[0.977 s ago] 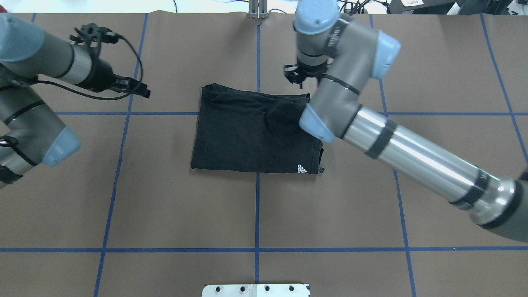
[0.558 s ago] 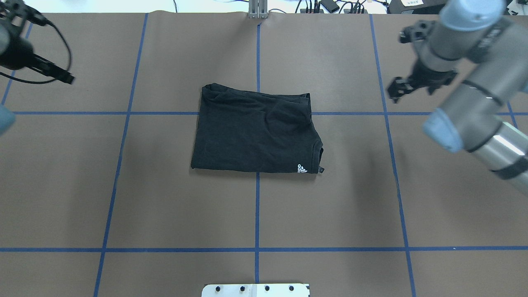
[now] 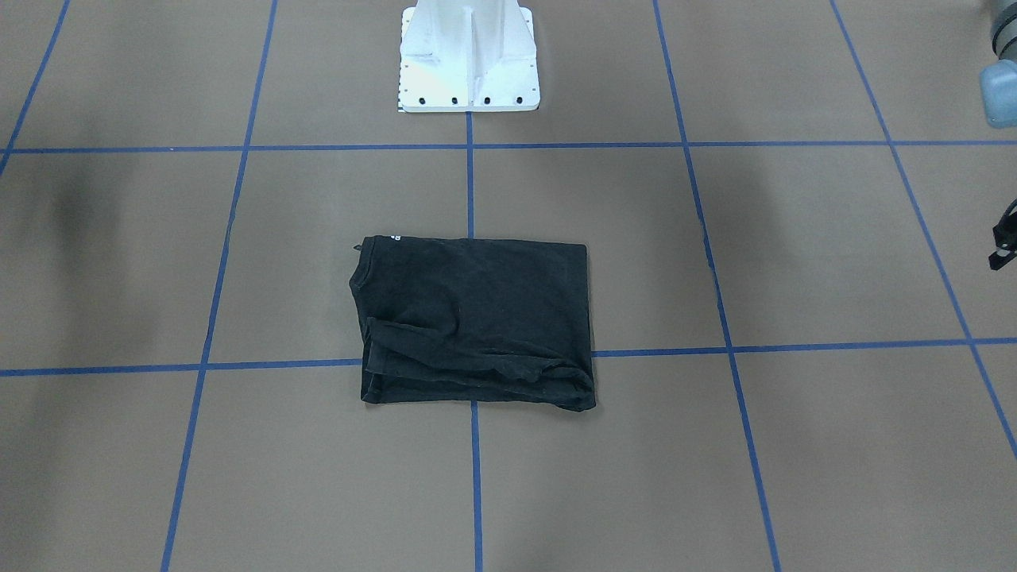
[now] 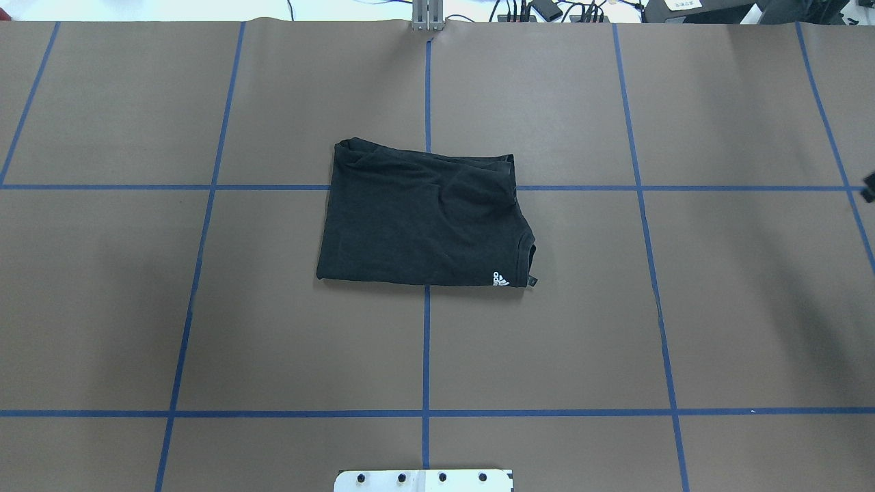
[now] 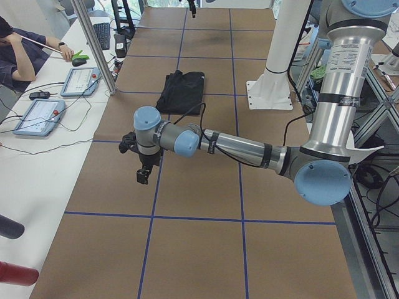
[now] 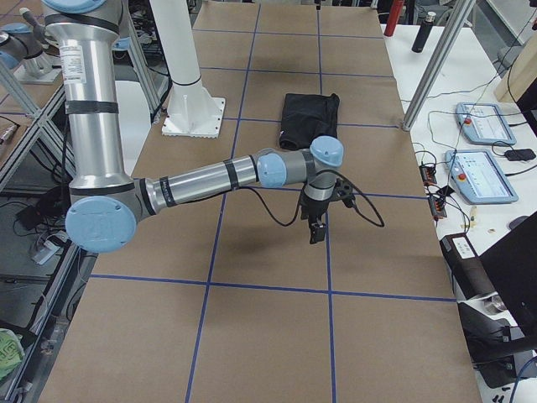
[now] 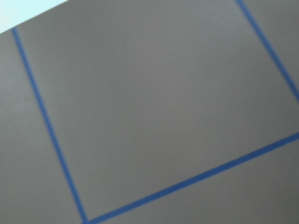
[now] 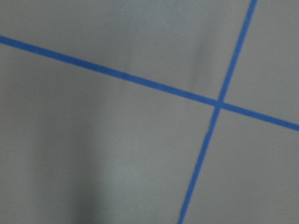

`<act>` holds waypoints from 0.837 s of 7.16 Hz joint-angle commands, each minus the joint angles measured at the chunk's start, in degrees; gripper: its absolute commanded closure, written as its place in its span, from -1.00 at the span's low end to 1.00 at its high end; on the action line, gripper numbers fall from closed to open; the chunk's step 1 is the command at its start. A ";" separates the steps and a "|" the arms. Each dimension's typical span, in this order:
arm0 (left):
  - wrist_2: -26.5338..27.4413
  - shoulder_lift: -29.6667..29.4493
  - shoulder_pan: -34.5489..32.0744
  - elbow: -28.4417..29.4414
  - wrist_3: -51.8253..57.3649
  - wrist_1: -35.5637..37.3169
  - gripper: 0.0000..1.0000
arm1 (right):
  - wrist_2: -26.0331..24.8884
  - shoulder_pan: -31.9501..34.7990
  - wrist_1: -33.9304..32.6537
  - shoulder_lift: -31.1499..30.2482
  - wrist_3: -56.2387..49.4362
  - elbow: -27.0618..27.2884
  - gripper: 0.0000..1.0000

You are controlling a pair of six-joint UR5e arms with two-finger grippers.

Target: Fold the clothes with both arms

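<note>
The clothes, one black T-shirt (image 4: 424, 215), lie folded into a rough rectangle at the table's middle, plain black side up, with a small white logo (image 4: 501, 279) at the near right corner. The same shirt (image 3: 477, 326) shows in the front view, with nothing touching it. My left gripper (image 5: 143, 174) hangs over bare table far off to the shirt's left; only a black sliver of it (image 3: 1003, 242) shows from the front. My right gripper (image 6: 315, 231) hangs far off to the shirt's right. I cannot tell whether either is open or shut. Both wrist views show brown table and blue tape, the left one also a white surface past the table's edge.
The white pedestal base (image 3: 469, 63) stands at the robot's side of the table. Blue tape lines (image 4: 426, 342) grid the brown surface. Beyond the far edge, a side table holds control tablets (image 5: 37, 115), and a person (image 5: 15, 53) sits there. Aluminium posts (image 6: 432, 63) stand at that edge.
Both arms have swung outward from the shirt, the left one leftward and the right one rightward, almost out of the overhead view. The shirt has not moved.
</note>
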 commanded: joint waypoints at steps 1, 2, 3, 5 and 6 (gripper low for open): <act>-1.15 7.25 -5.52 -0.35 0.54 1.06 -1.00 | 2.96 9.39 0.06 -7.07 -6.51 -0.41 -1.00; -1.15 9.90 -7.29 -0.44 0.36 2.19 -1.00 | 3.15 9.95 0.06 -8.31 -7.56 -0.15 -1.00; -1.33 10.19 -7.83 -0.44 -0.16 3.77 -1.00 | 3.15 10.04 0.06 -8.32 -7.40 -0.15 -1.00; -0.89 10.19 -7.84 -6.13 -0.25 6.24 -1.00 | 2.97 9.96 0.15 -8.23 -6.78 0.03 -1.00; -1.85 10.36 -7.84 -7.03 0.01 6.25 -1.00 | 3.15 9.96 0.06 -8.06 -6.61 -0.32 -1.00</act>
